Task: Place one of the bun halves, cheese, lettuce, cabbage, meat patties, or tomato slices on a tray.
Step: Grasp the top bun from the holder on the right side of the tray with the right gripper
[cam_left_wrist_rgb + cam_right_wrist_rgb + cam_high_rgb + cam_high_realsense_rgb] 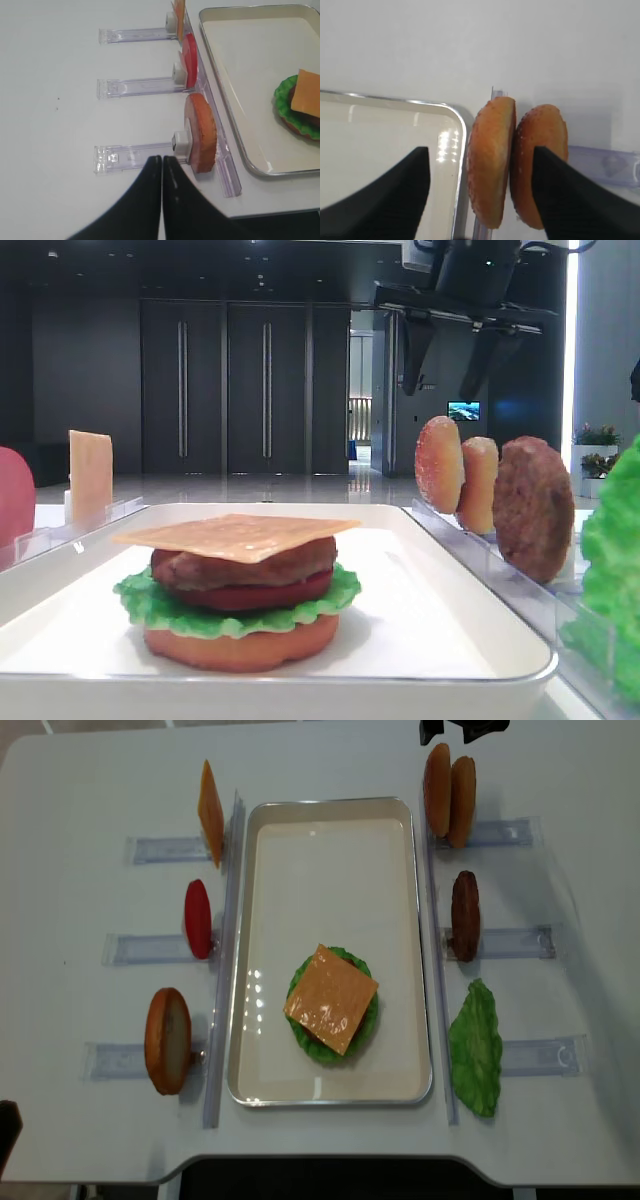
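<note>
**Q:** So, starting at the fingers, what do they look like?

**A:** The right gripper [480, 190] has two matte black, wedge-shaped fingers [395, 192] spread wide apart. They hang above two domed bun halves [492, 160] standing on edge, flat faces together, in a clear acrylic rack [605, 162]. Nothing is pinched. The buns are golden-brown with a glossy, finely speckled crust. The left gripper [162, 165] has its black fingers pressed together into a thin seam, holding nothing, well above the table and some way off from a flat orange bun [201, 131] upright in another clear rack [135, 155].

**Q:** And moving outward?

**A:** Between the racks lies the tray [330, 830], white, rectangular, with rounded corners and a low raised rim. On its near half sits a stack: a smooth orange bun base [240, 648], frilly bright green lettuce [170, 608], a red tomato slice [255, 595], a bumpy brown meat patty [240, 565], and a thin square cheese slice [240, 535] on top.

**Q:** What else stands in the racks?

**A:** On the right, a rough dark patty [465, 915] and a ruffled green leaf [476, 1045]. On the left, an orange cheese square [210, 812] and a red disc [198, 918]. Everything rests on a pale grey table [90, 800].
</note>
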Robot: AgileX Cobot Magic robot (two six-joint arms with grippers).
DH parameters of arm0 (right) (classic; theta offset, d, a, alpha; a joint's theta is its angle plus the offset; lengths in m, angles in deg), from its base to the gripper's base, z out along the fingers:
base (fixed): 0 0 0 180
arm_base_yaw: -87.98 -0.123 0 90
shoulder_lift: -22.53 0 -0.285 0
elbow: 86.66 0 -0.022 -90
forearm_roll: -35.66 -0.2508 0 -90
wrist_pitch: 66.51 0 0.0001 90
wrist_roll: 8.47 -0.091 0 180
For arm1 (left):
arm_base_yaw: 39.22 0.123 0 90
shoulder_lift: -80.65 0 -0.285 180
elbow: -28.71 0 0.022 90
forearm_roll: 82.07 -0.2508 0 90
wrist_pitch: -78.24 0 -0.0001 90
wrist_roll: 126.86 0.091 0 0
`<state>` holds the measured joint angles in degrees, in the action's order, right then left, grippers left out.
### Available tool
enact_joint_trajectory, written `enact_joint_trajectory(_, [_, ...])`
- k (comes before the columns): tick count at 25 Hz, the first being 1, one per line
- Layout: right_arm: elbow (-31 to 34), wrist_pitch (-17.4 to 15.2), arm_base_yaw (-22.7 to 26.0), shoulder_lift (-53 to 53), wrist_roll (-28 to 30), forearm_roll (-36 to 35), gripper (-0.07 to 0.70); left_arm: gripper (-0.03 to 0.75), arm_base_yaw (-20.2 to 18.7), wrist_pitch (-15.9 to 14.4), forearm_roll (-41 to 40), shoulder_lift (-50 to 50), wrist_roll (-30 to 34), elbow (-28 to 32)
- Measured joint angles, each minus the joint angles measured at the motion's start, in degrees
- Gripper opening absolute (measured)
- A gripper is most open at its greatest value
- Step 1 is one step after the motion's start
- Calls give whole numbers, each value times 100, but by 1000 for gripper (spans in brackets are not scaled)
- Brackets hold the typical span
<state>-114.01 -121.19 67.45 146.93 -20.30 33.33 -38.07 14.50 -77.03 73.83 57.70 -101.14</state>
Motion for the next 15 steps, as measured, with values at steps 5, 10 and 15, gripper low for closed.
enact_joint_trajectory(5, [0,11,0,157,-5,-5,425,-7,0,0,0,0,0,0])
enact_joint_trajectory(10, [0,11,0,262,-19,-5,426,-7,0,0,0,0,0,0])
enact_joint_trajectory(15, [0,67,0,262,-19,-5,426,-7,0,0,0,0,0,0])
